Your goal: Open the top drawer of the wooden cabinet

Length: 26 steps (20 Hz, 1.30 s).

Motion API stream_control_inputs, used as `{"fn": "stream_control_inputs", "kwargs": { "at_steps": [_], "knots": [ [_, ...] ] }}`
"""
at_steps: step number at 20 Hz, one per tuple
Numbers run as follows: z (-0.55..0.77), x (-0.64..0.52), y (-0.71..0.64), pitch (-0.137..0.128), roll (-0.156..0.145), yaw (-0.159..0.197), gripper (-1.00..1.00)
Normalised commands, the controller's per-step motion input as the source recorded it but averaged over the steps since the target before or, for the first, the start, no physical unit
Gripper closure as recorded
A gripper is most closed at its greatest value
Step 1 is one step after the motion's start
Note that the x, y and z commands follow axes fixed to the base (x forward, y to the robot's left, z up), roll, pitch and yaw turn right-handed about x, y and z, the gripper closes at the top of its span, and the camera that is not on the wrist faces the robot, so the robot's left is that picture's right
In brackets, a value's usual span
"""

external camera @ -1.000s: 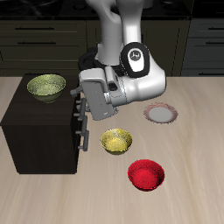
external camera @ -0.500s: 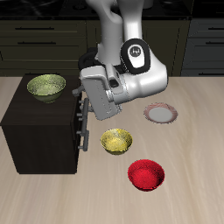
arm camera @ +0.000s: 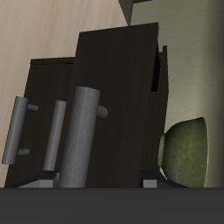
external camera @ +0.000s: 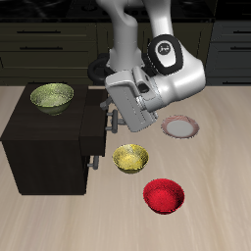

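Your top drawer [external camera: 101,125] stands pulled out of the wooden cabinet [external camera: 44,147], its dark body jutting from the cabinet's face toward the middle of the table. In the wrist view the drawer [arm camera: 118,96] shows as a long dark box sticking out past the cabinet front, with its grey bar handle [arm camera: 80,131] running close before the camera. The gripper [external camera: 115,120] sits right at that handle; the arm's body hides the fingers from the exterior camera but the wrist view shows both fingertips at the bottom, standing wide apart with the bar between them, not clamped on it.

Below it you have two lower drawers, shut flush, each with its own grey handle [external camera: 90,160]; the wrist view shows those two bars [arm camera: 18,129] beside the first.

Count the bowls: three. One green bowl [external camera: 52,96] rests on the cabinet's top, one yellow bowl [external camera: 130,157] stands on the table just beside the cabinet's front, and one red bowl [external camera: 164,195] lies nearer the table's front edge. One plate [external camera: 181,126] with a reddish rim lies farther back, to the right of the gripper.

No brand, label or writing can be read on anything.
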Motion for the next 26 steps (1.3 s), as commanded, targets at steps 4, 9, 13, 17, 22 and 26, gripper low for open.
{"fn": "stream_control_inputs", "kwargs": {
  "at_steps": [4,9,13,17,22,26],
  "knots": [
    [-0.1,0.2,0.61,0.029,0.119,-0.018,1.0],
    [-0.08,0.1,0.51,0.008,0.063,-0.012,1.0],
    [-0.17,0.2,0.93,0.043,0.133,-0.021,1.0],
    [0.04,0.13,0.84,-0.013,0.128,-0.003,1.0],
    [0.11,0.03,0.82,-0.001,0.121,-0.043,1.0],
    [0.08,0.04,1.0,0.024,0.191,-0.056,1.0]
  ]
}}
